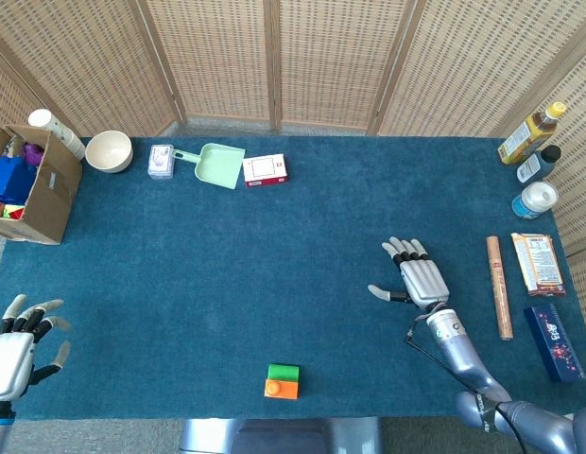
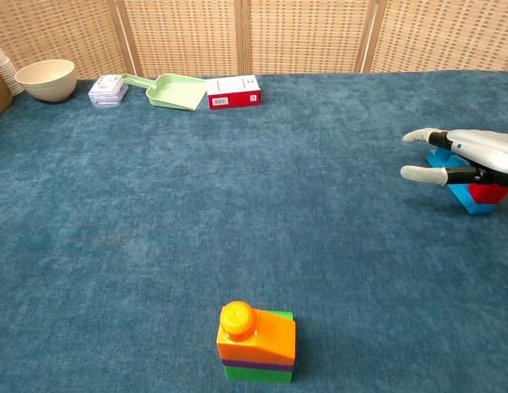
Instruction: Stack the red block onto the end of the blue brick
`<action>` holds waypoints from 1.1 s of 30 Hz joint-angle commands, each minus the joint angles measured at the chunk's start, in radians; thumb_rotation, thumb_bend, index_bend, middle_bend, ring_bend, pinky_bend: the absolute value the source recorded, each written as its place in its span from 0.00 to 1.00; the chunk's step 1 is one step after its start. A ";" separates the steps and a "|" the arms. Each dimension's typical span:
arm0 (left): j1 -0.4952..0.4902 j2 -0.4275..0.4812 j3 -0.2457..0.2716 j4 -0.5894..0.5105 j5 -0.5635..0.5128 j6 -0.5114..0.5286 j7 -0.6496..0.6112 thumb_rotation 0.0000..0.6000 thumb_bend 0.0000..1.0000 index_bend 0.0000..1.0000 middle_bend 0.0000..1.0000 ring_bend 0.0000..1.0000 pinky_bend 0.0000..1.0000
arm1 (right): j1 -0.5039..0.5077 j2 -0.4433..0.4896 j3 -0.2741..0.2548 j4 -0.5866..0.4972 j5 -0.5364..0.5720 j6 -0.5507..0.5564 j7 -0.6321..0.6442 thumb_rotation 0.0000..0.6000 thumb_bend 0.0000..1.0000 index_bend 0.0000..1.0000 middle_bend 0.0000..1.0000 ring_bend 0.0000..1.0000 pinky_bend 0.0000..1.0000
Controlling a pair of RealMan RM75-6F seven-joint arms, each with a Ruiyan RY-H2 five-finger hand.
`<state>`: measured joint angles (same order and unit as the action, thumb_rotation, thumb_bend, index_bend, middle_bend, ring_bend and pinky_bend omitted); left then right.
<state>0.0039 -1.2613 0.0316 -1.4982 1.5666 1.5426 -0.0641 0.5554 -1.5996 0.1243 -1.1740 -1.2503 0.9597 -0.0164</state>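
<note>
Where the blue carpeted table (image 1: 227,284) runs toward its right side, the robot's right hand (image 1: 421,279) hangs flat with its fingers spread and nothing between them, thumb pointing off to the left. Seen from the chest camera, that same right hand (image 2: 475,155) sits above and in front of the small red block (image 2: 488,192), which rests on the near end of the light-blue plastic brick (image 2: 463,190); the hand hides much of both, so I cannot tell whether it touches the block. From the head camera the block and brick are covered by the hand. The left hand (image 1: 14,345) hovers at the table's near left corner, fingers fanned apart and holding nothing. Near the front edge stands a stack of orange and green toy blocks (image 2: 256,342) topped with a round orange knob. Along the far edge sit a cream bowl (image 1: 109,150), a small clear plastic box (image 1: 161,160), a pale-green dustpan (image 1: 215,165) and a red-and-white carton (image 1: 265,169). An open cardboard box (image 1: 33,184) sits at the far left, and bottles (image 1: 532,151), a brown tube (image 1: 499,287) and flat packets (image 1: 539,263) line the right edge.
</note>
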 commanded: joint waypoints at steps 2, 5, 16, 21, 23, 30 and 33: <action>0.001 -0.001 0.001 0.004 0.000 0.001 -0.005 1.00 0.47 0.45 0.25 0.23 0.03 | -0.001 -0.003 0.002 0.002 0.000 0.000 -0.002 0.11 0.09 0.00 0.00 0.00 0.00; 0.003 -0.002 0.001 0.007 0.001 0.003 -0.008 1.00 0.47 0.45 0.25 0.23 0.02 | -0.001 -0.006 0.004 0.004 0.000 0.000 -0.003 0.10 0.09 0.00 0.00 0.00 0.00; 0.006 -0.004 0.001 0.020 -0.003 0.001 -0.020 1.00 0.47 0.45 0.24 0.23 0.02 | -0.004 -0.014 0.009 0.016 0.007 -0.008 -0.010 0.10 0.09 0.00 0.00 0.00 0.00; 0.005 -0.005 0.000 0.021 -0.003 0.002 -0.022 1.00 0.47 0.45 0.24 0.23 0.02 | -0.003 -0.004 0.013 0.004 0.000 -0.001 -0.017 0.11 0.09 0.00 0.00 0.00 0.00; 0.005 -0.004 -0.001 0.021 -0.004 0.002 -0.022 1.00 0.47 0.45 0.25 0.23 0.02 | -0.003 0.008 0.017 -0.014 -0.004 0.008 -0.026 0.11 0.09 0.00 0.00 0.00 0.00; -0.002 -0.006 -0.007 0.016 -0.007 -0.006 -0.015 1.00 0.47 0.45 0.24 0.23 0.02 | -0.010 0.104 0.052 -0.149 -0.003 0.064 -0.079 0.11 0.09 0.00 0.00 0.00 0.00; -0.008 -0.005 -0.012 0.011 -0.009 -0.013 -0.007 1.00 0.47 0.45 0.24 0.23 0.02 | -0.019 0.154 0.064 -0.212 0.002 0.091 -0.109 0.11 0.09 0.00 0.00 0.00 0.00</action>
<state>-0.0028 -1.2670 0.0211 -1.4857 1.5585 1.5313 -0.0725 0.5442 -1.4810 0.1746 -1.3472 -1.2529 1.0273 -0.1008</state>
